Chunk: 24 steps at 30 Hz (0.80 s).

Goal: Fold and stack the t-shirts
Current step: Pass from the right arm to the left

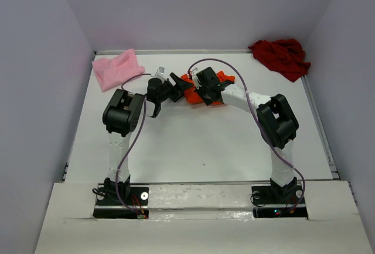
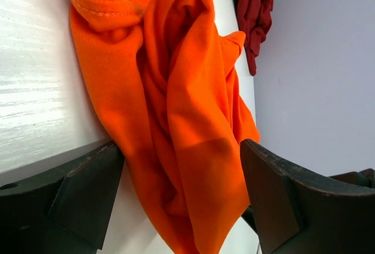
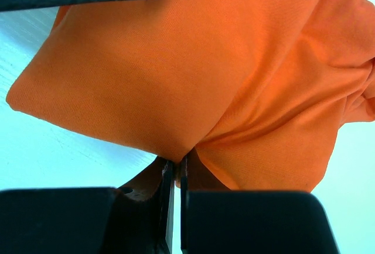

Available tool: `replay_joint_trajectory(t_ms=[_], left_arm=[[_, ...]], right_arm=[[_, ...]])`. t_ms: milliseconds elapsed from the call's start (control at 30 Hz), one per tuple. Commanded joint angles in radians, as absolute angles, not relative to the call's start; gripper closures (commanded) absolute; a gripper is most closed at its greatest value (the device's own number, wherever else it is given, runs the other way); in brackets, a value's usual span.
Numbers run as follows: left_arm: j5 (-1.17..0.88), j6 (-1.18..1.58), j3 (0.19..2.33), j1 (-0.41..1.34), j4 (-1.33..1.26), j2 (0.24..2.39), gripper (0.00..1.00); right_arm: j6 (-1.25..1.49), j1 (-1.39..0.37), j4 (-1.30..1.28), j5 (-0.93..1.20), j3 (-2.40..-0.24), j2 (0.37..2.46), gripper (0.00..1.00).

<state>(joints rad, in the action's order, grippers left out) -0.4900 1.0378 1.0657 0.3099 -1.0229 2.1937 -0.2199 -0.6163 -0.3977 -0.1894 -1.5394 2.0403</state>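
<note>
Orange shirt: matt, fine-knit cloth, creased. Tabletop: smooth white, slight sheen. My right gripper: matt black plastic.

A white table fills the scene, with a small dark speck toward its near side. Pale lilac walls close it in on the left, right and far sides.
</note>
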Motion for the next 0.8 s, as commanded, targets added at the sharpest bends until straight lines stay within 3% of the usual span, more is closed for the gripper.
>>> replay_joint_trajectory(t_ms=[0, 433, 533, 600, 667, 700, 733, 767], left_arm=[[-0.497, 1.014, 1.126, 0.305, -0.948, 2.224, 0.08], [-0.509, 0.992, 1.310, 0.318, -0.812, 2.307, 0.08], [-0.515, 0.989, 1.328, 0.321, -0.798, 2.316, 0.13], [-0.518, 0.983, 1.331, 0.321, -0.796, 2.319, 0.26], [-0.532, 0.976, 1.338, 0.319, -0.793, 2.322, 0.62], [-0.532, 0.976, 1.342, 0.319, -0.787, 2.325, 0.87], [-0.532, 0.977, 1.345, 0.319, -0.781, 2.326, 1.00], [-0.534, 0.980, 1.348, 0.319, -0.776, 2.327, 1.00]], right_arm=[[-0.209, -0.615, -0.407, -0.172, -1.592, 1.982, 1.00], [-0.215, -0.615, -0.413, -0.176, -1.597, 1.985, 1.00], [-0.215, -0.615, -0.414, -0.176, -1.598, 1.990, 1.00], [-0.215, -0.615, -0.414, -0.179, -1.598, 1.990, 1.00], [-0.215, -0.615, -0.414, -0.186, -1.598, 1.993, 1.00], [-0.215, -0.615, -0.416, -0.184, -1.600, 1.993, 1.00], [-0.215, -0.615, -0.414, -0.184, -1.598, 1.991, 1.00], [-0.213, -0.615, -0.414, -0.186, -1.600, 1.993, 1.00]])
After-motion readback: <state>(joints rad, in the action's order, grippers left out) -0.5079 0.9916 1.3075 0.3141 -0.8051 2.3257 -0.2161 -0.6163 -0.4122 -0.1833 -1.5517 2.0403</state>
